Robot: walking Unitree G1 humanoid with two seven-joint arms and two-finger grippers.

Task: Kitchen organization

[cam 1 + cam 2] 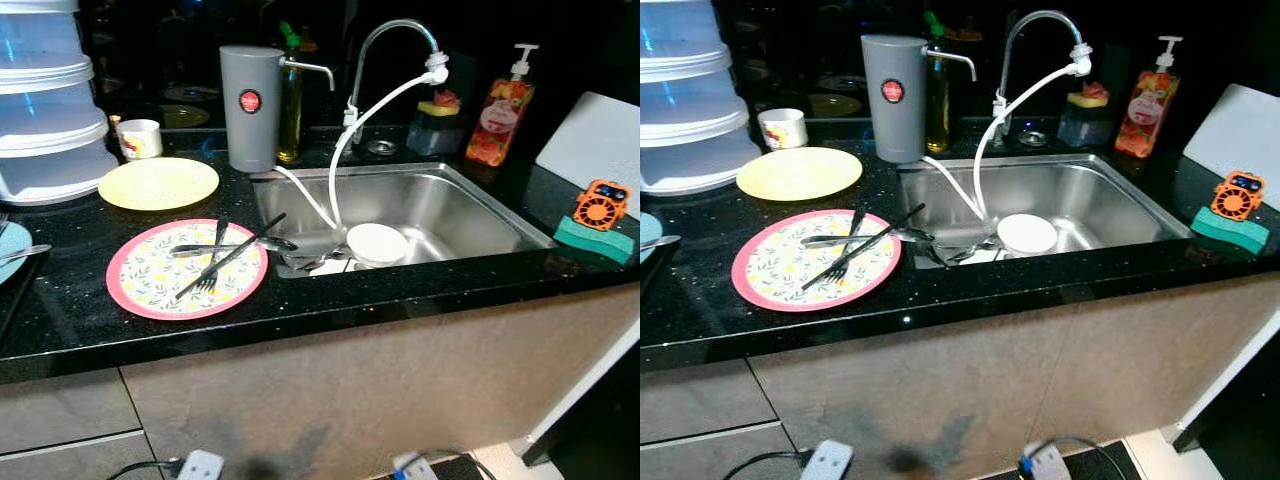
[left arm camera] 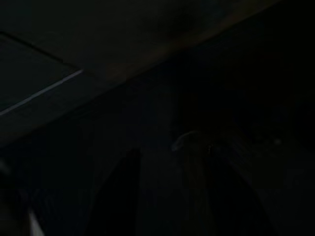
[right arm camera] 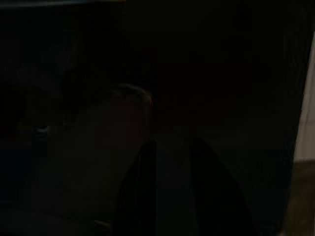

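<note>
A pink-rimmed floral plate [image 1: 150, 280] lies on the black counter [image 1: 90, 320] left of the sink, with a dark fork [image 1: 205, 278], a knife and a spoon crossed on it. Behind it sits a plain yellow plate [image 1: 158, 183]. In the steel sink [image 1: 440, 205] a white bowl [image 1: 377, 243] rests beside several pieces of cutlery [image 1: 315, 262]. Both arms hang low in the shade. My left gripper [image 2: 172, 150] and right gripper [image 3: 172, 141] appear as dim black finger shapes standing apart, with nothing between them.
A grey water filter [image 1: 251, 107], a faucet [image 1: 395, 35] with a white hose, a soap bottle [image 1: 498, 110] and a small cup [image 1: 140, 138] line the back. Stacked white containers [image 1: 45, 110] stand far left. A green sponge [image 1: 594, 238], an orange fan and a white board sit right.
</note>
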